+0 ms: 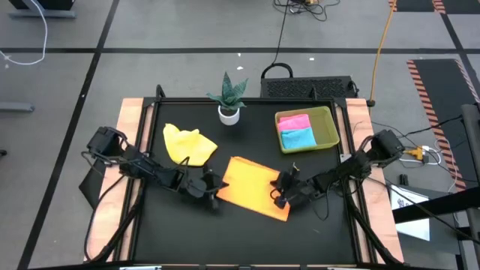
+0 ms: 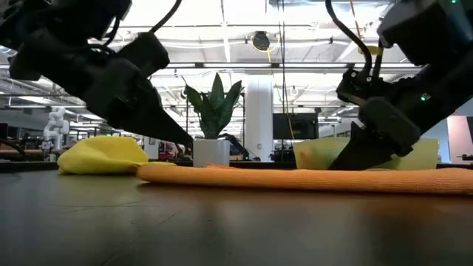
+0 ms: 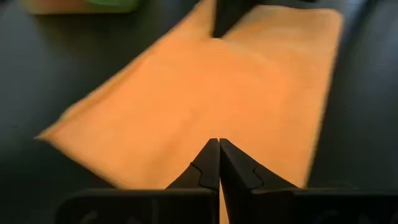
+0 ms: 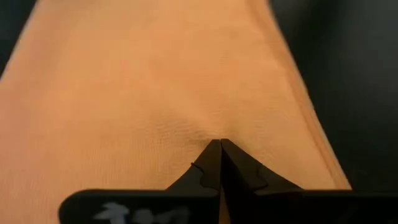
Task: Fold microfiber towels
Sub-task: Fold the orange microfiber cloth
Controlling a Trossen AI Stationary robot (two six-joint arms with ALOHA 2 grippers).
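towels: 4 total, pink (image 1: 294, 121) and blue (image 1: 298, 137) inside tray (image 1: 331, 127)
yellow towel (image 1: 188, 144): 1, well left of tray
orange towel (image 1: 251, 186): 1, flat, in front of tray
left gripper (image 3: 219, 147): clenched, tips above the orange one
right gripper (image 4: 220, 148): clenched too, on the same towel

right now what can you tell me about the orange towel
The orange towel is a soft, finely woven cloth lying flat on the black table as a long rectangle, set at a slant near the middle. The left gripper hovers above one short end and the right gripper rests on the other, both with fingers together. Whether the right one pinches cloth is unclear.

The right claw (image 4: 219, 144), fingers pressed together, rests on the orange towel (image 4: 155, 93).
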